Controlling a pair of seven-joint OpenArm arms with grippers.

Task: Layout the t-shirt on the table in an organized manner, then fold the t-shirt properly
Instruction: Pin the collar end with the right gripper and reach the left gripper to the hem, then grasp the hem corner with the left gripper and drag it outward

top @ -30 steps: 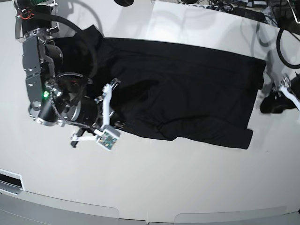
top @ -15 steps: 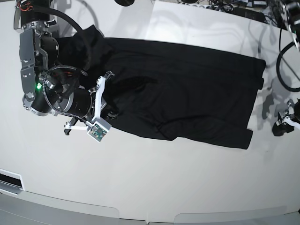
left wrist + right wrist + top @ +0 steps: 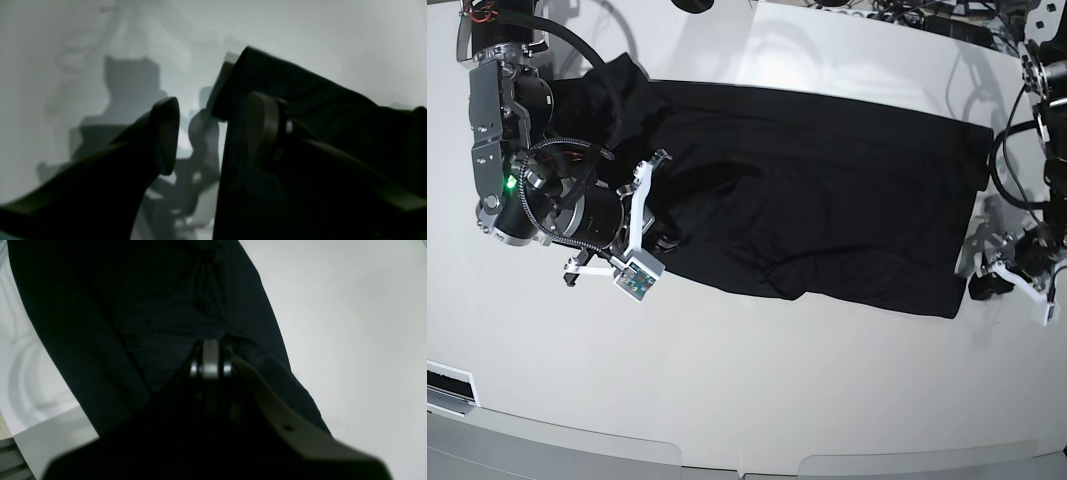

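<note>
Cloth of the black t-shirt (image 3: 807, 190) is being spread lengthwise across the white table (image 3: 757, 390) in the base view, with the right gripper (image 3: 663, 240) clenched on its near edge and the left gripper (image 3: 977, 272) held parted just beside the opposite end. Separated left fingers (image 3: 165, 133) are being shown in the left wrist view, nothing between them. Shirt fabric (image 3: 160, 306) is being pinched in the right wrist view.

Base view high overhead, looking straight down on the table (image 3: 757, 370), left wrist camera low at three o'clock, right wrist close at nine, all sharing the t-shirt (image 3: 807, 200).
</note>
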